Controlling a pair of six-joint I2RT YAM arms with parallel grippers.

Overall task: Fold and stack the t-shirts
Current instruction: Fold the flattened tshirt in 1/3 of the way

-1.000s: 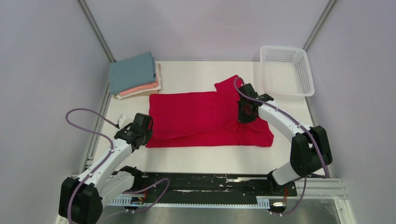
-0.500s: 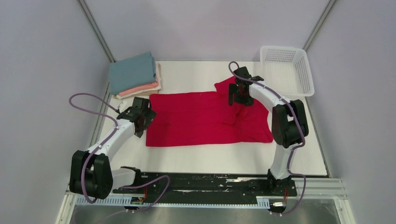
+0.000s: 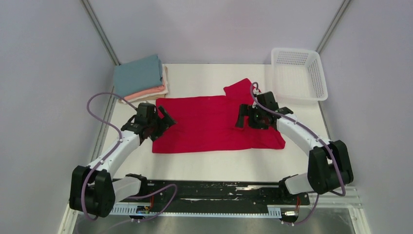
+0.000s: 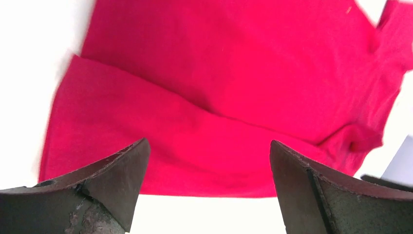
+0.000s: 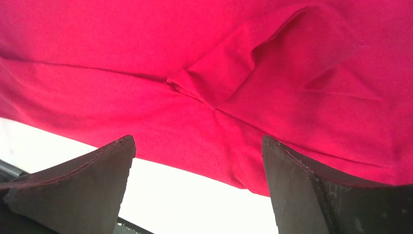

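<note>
1. left fingers: spread wide, nothing btwn them, held over the L end of the red t-shirt.
2. Ahead of those fingers: a folded-over strip of the shirt lies on the rest, its edge running diagonally. White bench shows just below the tips & off to their left.
3. right fingers: also wide apart & empty, above the shirt's R part.
4. Just beyond the right tips, roughly midway btwn them: a small puckered fold in the cloth. Bare bench is right under the tips.
5. Shirt lies flat on the bench, stretched from one set of fingers to the other. One sleeve sticks out on the far side, just past the right fingers.
6. Folded stack sits beyond the left fingers at the far-L corner, apart from the red one: teal t-shirt on top, salmon-pink t-shirt under it, then a cream t-shirt, tan one at the bottom.
7. White mesh basket: far-R corner, beyond the right fingers, near the sleeve but not touching.
</note>
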